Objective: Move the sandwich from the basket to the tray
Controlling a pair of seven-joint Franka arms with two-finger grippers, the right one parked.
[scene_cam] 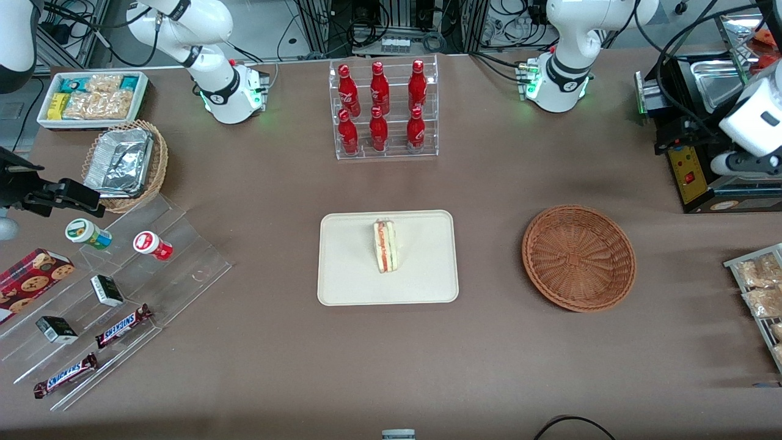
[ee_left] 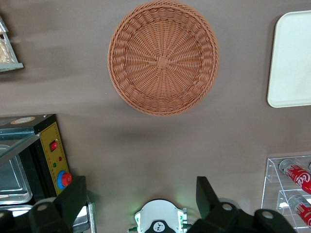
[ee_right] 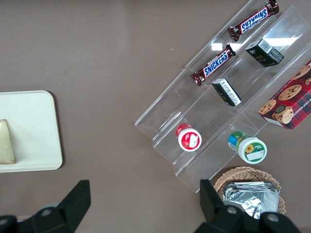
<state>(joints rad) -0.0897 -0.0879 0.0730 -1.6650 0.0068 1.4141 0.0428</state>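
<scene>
One tray (scene_cam: 354,275) sits at the front view's centre, one basket (scene_cam: 578,257) to its right, and one sandwich (scene_cam: 385,246) stands on edge on the tray. The gripper (ee_left: 141,204), fingers spread wide and holding nothing, hangs high above the table near the basket, apparently well apart from the sandwich.

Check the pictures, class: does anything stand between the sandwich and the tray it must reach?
Nothing does: the sandwich already lies on the tray. The basket holds nothing, and the gripper, fingers open, hangs high above the table near it.
</scene>
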